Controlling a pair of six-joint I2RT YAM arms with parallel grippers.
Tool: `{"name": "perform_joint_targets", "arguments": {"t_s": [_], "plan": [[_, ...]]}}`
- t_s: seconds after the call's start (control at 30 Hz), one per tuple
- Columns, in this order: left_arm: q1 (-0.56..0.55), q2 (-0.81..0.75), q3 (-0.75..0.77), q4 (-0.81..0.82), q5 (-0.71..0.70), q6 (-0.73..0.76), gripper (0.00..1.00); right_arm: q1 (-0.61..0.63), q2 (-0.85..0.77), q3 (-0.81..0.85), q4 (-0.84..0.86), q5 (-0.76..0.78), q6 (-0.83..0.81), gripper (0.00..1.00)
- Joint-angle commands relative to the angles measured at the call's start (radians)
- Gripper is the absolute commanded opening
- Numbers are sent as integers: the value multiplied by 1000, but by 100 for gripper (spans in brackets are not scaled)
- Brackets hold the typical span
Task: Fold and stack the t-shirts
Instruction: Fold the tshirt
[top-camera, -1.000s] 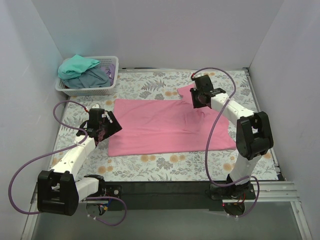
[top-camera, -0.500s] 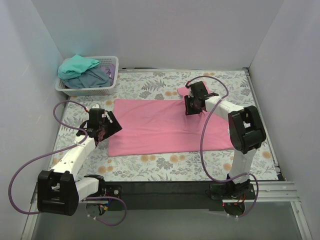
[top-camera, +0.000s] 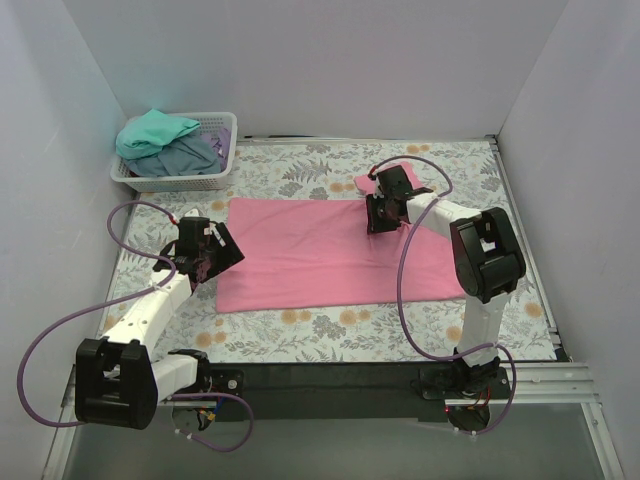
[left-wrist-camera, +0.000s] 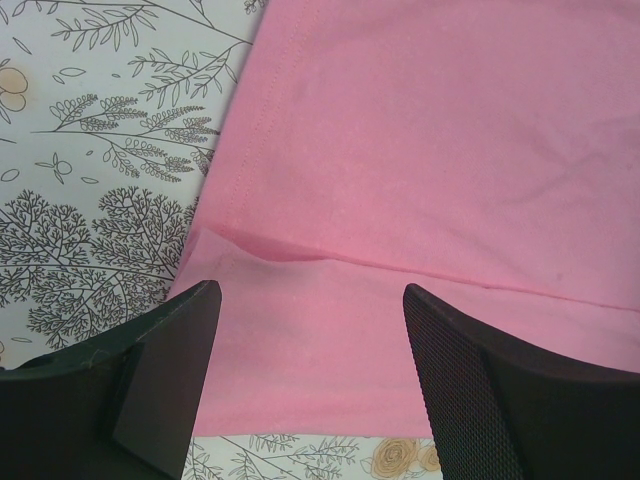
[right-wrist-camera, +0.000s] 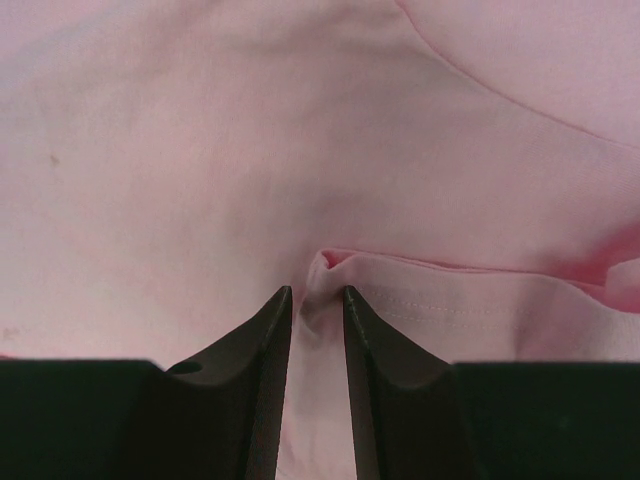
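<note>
A pink t-shirt (top-camera: 320, 255) lies spread flat on the flowered table, with one sleeve (top-camera: 372, 180) sticking out at the far right. My right gripper (top-camera: 381, 219) is low over the shirt's far right part and is closing on a fold of pink cloth (right-wrist-camera: 322, 272). My left gripper (top-camera: 213, 252) is open and empty just above the shirt's left edge (left-wrist-camera: 240, 130), with the pink cloth between its fingers (left-wrist-camera: 450, 380). Teal and grey-blue t-shirts (top-camera: 165, 142) lie heaped in the basket.
A white lattice basket (top-camera: 176, 180) stands at the far left corner. White walls close in the table on three sides. The flowered table cover (top-camera: 330, 325) shows bare in front of the shirt and to its right.
My right gripper has moved left and toward me from the sleeve area. The left arm has not moved.
</note>
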Motion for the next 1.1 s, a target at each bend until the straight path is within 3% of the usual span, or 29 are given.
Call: {"name": "perform_joint_targets", "arguments": {"t_s": [0.0,0.13,0.27,0.33,0.93,1.03,1.07], "plan": [[-4,-6,3,18,2,13,73,9,16,41,29,-17,10,33],[-4,-6,1,18,2,15,73,7,24,40,27,15,10,29],[-4,-6,1,18,2,15,73,7,21,43,27,13,6,7],[-4,-6,3,18,2,15,73,10,3,43,26,4,1,1],[-4,-8,1,18,5,16,73,49,-30,67,-5,-39,-65,4],[-3,-5,1,18,7,16,73,50,-31,76,-18,-28,-64,15],[-3,-6,3,18,7,16,73,47,-34,81,-23,-25,-62,26]]}}
